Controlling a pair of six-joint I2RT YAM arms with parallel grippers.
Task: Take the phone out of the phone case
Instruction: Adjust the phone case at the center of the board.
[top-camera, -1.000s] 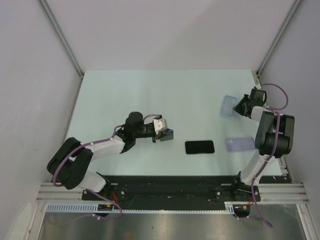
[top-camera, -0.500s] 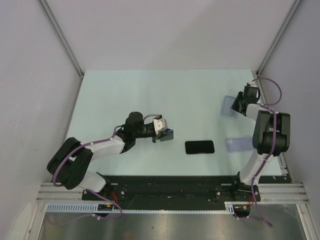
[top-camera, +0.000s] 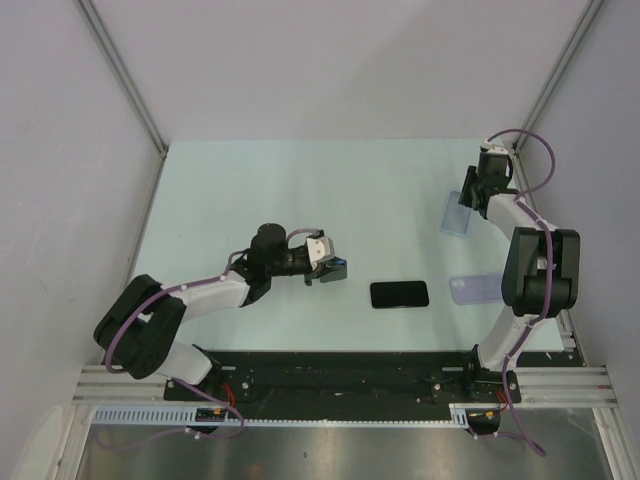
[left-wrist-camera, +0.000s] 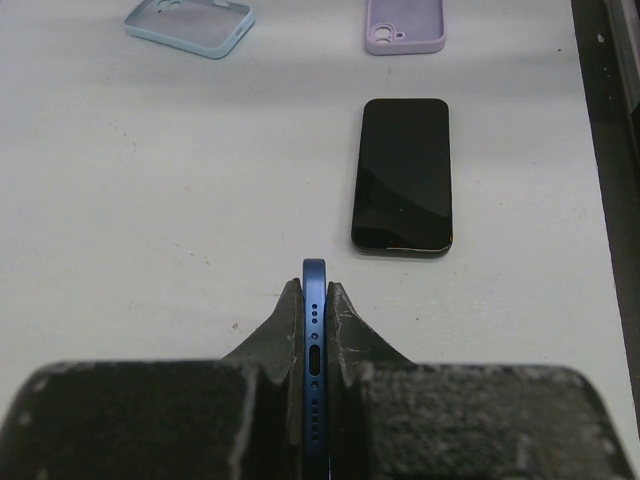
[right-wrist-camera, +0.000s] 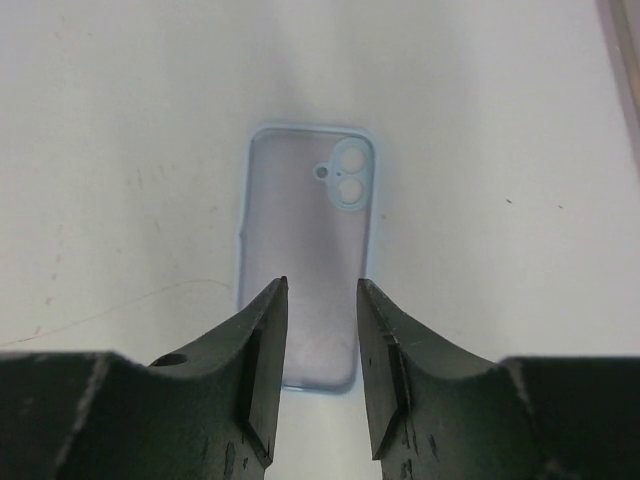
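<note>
1. The left pincer (top-camera: 334, 268) sits left of centre over the pale tabletop (top-camera: 300, 190), its arm stretched low and pointing right.
2. Its two fingers (left-wrist-camera: 287, 318) are clamped on a blue phone (left-wrist-camera: 315, 340), which stands on edge between them. In the left wrist view the phone's thin side, with its port and row of small holes, faces the camera.
3. From above, only a small blue tip of that phone shows past the fingers. Its lower edge is clear of the tabletop.
4. Just right of the left pincer, and apart from it, a black phone (top-camera: 399, 294) lies flat with its dark screen up, near the front edge.
5. A lilac case (top-camera: 472, 289) lies flat further right, beside the right arm's upright link, and is empty.
6. A pale blue case (top-camera: 456, 213) lies flat at the far right of the tabletop, also empty, with its camera cut-out plain in the right wrist view (right-wrist-camera: 305, 255).
7. The right pincer (top-camera: 470, 198) is over the end of this case away from the cut-out.
8. Its fingers (right-wrist-camera: 262, 340) stand narrowly parted with nothing between them. The case shows through the gap, and the fingers do not touch it.
9. Both cases lie well apart from the blue phone.
</note>
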